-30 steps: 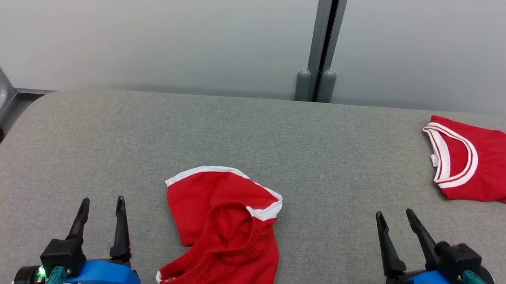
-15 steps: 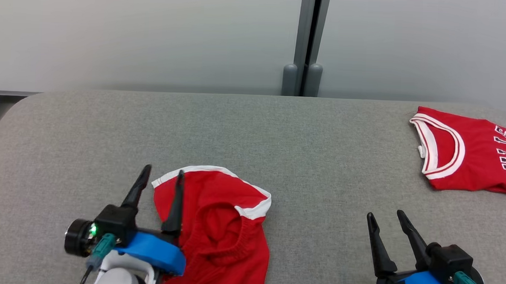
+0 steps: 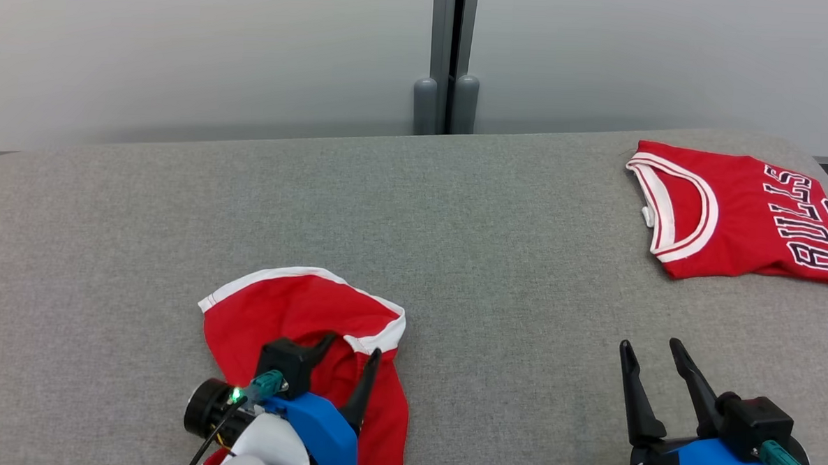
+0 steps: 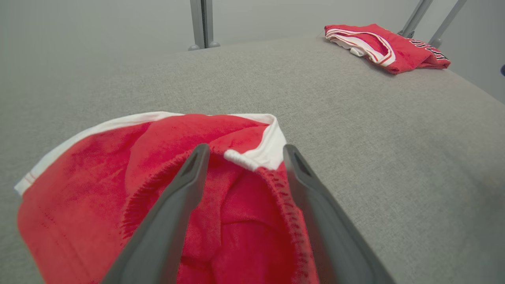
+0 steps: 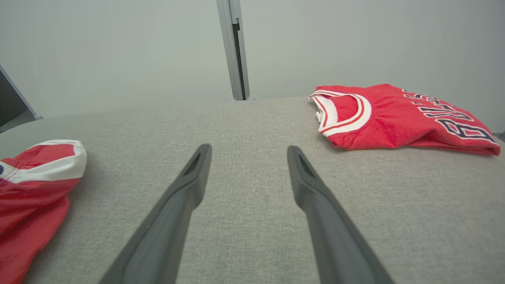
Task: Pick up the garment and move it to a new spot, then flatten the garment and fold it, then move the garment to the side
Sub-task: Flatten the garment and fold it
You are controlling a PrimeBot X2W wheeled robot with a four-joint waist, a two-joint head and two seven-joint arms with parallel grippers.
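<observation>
The garment (image 3: 292, 311) is a crumpled red piece with white trim and an elastic waistband, lying at the near left of the grey padded table (image 3: 498, 222). My left gripper (image 3: 353, 346) hovers open over its right part, fingers straddling the waistband fold next to the white trim. In the left wrist view the garment (image 4: 98, 165) lies under and between the open fingers of the left gripper (image 4: 245, 149); I cannot tell whether they touch it. My right gripper (image 3: 650, 344) stands open at the near right above bare table. In the right wrist view the right gripper (image 5: 248, 148) has the garment (image 5: 35, 177) far to its left.
A folded red jersey (image 3: 736, 211) with white collar trim and black lettering lies at the far right corner of the table, seen too in the wrist views (image 4: 386, 43) (image 5: 394, 118). A grey post (image 3: 449, 59) stands behind the table against the pale wall.
My left gripper has moved right and forward from bare table onto the garment, staying open. The head camera has turned, shifting the whole scene. The right gripper has drifted a little to the right.
</observation>
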